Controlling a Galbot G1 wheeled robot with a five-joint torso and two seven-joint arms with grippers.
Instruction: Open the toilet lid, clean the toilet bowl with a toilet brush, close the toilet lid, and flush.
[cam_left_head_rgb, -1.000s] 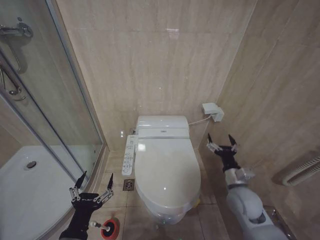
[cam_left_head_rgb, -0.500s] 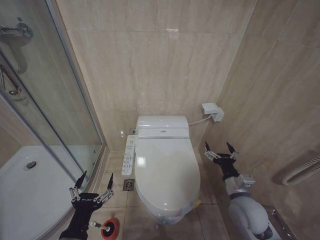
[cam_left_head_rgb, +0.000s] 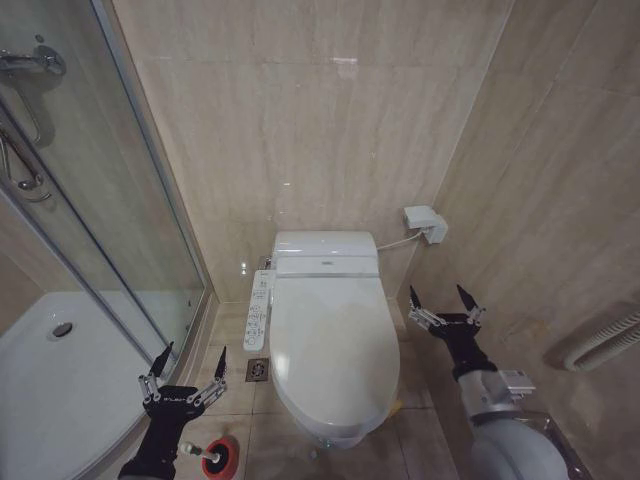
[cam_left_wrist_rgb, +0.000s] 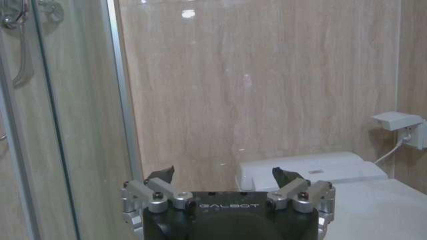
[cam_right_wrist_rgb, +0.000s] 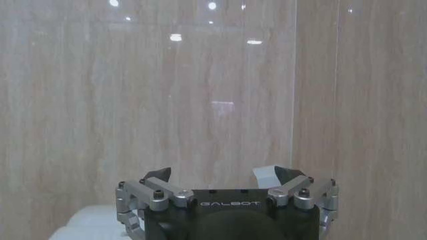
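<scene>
The glossy white toilet lid (cam_left_head_rgb: 330, 345) lies down flat over the toilet bowl (cam_left_head_rgb: 345, 432), whose white button panel (cam_left_head_rgb: 259, 312) runs along its left side. My right gripper (cam_left_head_rgb: 441, 298) hangs open just to the right of the lid, beside the wall, holding nothing. Low at the left my left gripper (cam_left_head_rgb: 188, 358) is open and empty, just above the toilet brush (cam_left_head_rgb: 203, 454) standing in its round red holder (cam_left_head_rgb: 222, 458) on the floor. The left wrist view shows the open left gripper (cam_left_wrist_rgb: 223, 175) facing the tank (cam_left_wrist_rgb: 310, 171). The right wrist view shows the open right gripper (cam_right_wrist_rgb: 220, 175) facing the tiled wall.
A glass shower enclosure (cam_left_head_rgb: 100, 200) with a curved white tray (cam_left_head_rgb: 60, 380) fills the left. A floor drain (cam_left_head_rgb: 257, 369) sits beside the toilet. A white wall socket box (cam_left_head_rgb: 424, 222) with a cable is to the right of the tank. A towel rail (cam_left_head_rgb: 605, 342) is on the right wall.
My right gripper has drawn back along the right side of the toilet, staying open. The left gripper and the brush have not moved.
</scene>
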